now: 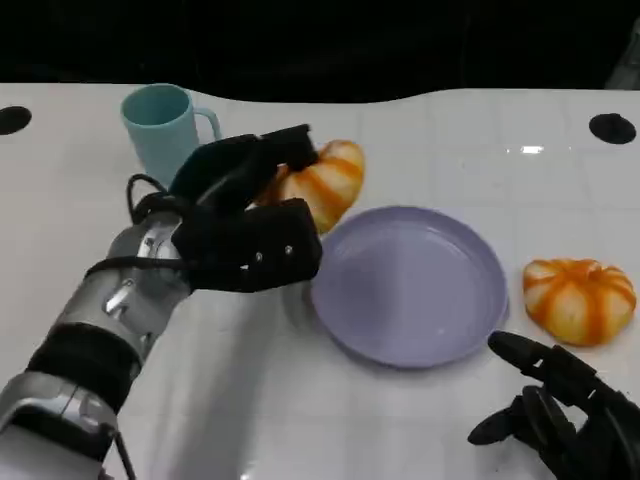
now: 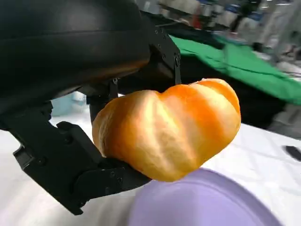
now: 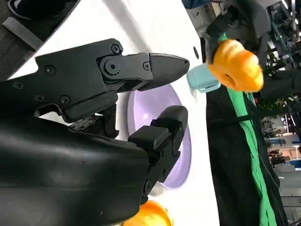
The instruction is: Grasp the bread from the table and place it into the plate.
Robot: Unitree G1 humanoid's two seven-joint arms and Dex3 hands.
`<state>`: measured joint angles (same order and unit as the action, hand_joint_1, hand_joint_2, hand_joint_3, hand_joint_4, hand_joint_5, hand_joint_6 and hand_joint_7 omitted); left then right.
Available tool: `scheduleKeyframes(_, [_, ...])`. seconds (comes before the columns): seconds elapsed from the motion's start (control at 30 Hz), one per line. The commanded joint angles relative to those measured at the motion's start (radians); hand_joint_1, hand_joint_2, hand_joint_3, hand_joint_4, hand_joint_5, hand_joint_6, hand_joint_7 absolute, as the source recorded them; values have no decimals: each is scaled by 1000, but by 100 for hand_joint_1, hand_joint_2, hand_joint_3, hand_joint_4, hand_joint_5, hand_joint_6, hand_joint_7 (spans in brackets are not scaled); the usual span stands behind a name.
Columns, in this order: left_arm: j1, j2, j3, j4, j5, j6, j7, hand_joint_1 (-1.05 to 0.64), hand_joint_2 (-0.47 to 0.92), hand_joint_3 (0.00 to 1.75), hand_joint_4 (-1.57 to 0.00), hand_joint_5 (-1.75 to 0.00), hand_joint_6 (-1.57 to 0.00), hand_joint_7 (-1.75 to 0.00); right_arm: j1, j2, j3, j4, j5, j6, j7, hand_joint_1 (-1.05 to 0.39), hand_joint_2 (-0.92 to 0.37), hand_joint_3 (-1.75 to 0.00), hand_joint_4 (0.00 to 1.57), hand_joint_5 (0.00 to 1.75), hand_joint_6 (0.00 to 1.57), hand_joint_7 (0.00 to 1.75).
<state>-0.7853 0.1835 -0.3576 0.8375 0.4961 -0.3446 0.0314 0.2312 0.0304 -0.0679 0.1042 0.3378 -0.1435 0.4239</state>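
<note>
My white table (image 1: 420, 420) is glossy, catching a small glint of overhead light, with round dark holes near its far corners. Beyond its far edge I see darkness, then a green cloth (image 2: 244, 61) and blurred clutter.

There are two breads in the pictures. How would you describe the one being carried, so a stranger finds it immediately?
Find the purple plate in the middle of the white table. The carried bread is by its far left rim, to the right of the teal cup. Unlike the other bread, it is held by the left hand.
</note>
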Motion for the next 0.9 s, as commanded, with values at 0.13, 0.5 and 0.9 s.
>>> scheduleKeyframes(0.13, [-94, -64, -50, 70, 3, -77, -80, -16, 50, 121, -88, -175, -73, -175, 2, -13, -5, -3, -8, -11, -6, -76, -92, -34, 72, 118, 90, 46])
scheduleKeyframes(0.5, [-167, -159, -147, 165, 83, -41, -114, -20, 62, 95, -86, -175, -69, -168, 11, -6, 2, -12, 4, -10, 4, -75, -92, -34, 71, 118, 88, 46])
scheduleKeyframes(0.9, [-206, -191, -183, 284, 123, -60, -91, -21, 91, 18, -71, -159, -75, -122, 15, -5, 7, -22, 2, -2, 6, -75, -92, -35, 71, 117, 89, 46])
